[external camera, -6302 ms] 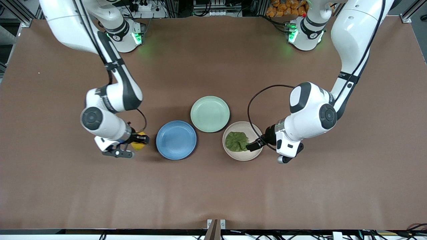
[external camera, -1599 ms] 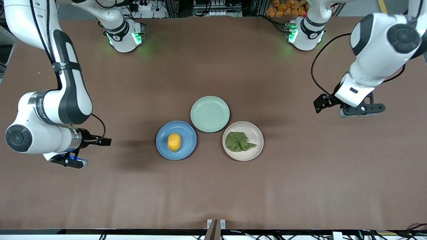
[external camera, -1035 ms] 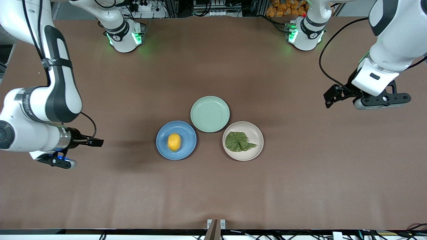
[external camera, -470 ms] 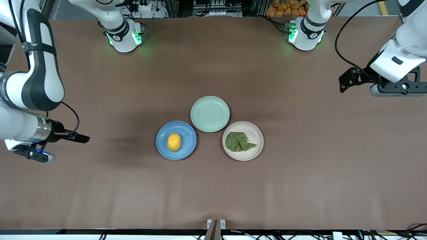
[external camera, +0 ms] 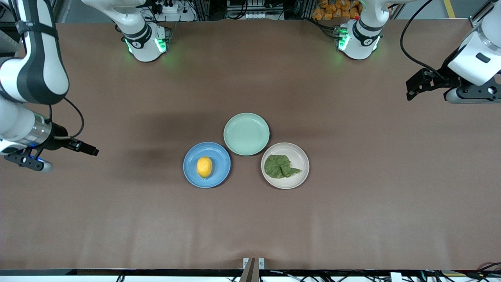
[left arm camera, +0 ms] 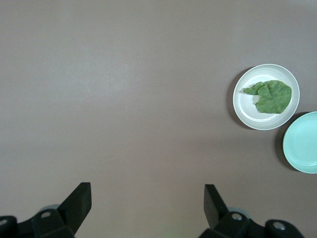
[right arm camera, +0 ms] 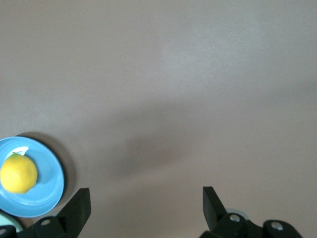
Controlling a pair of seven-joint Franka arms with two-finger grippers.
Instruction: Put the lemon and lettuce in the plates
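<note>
The lemon (external camera: 204,167) lies in the blue plate (external camera: 219,175), about at its middle, with its long axis running toward and away from the front camera. In the right wrist view the lemon (right arm camera: 18,173) and the blue plate (right arm camera: 48,193) show at the edge of the picture, with bare brown table (right arm camera: 163,89) filling the rest. The lettuce (external camera: 280,166) lies in the beige plate (external camera: 296,181), crumpled, with one point of the leaf reaching toward the rim at the left arm's end. In the left wrist view the lettuce (left arm camera: 270,95) sits in the beige plate (left arm camera: 246,110), and a part of the mint-green plate (left arm camera: 303,144) shows just beside it. In the front view the mint-green plate (external camera: 246,134) holds nothing and stands farther from the front camera than the other two, between them, its rim close to both. The blue plate is toward the right arm's end, the beige plate toward the left arm's end, with a strip of table (external camera: 250,227) between them. The right gripper (external camera: 88,149) hangs over bare table at the right arm's end, well apart from the blue plate; its jaws are spread wide and hold nothing. The left gripper (external camera: 414,85) hangs over bare table at the left arm's end, well apart from the beige plate; its jaws too are spread wide and hold nothing.
</note>
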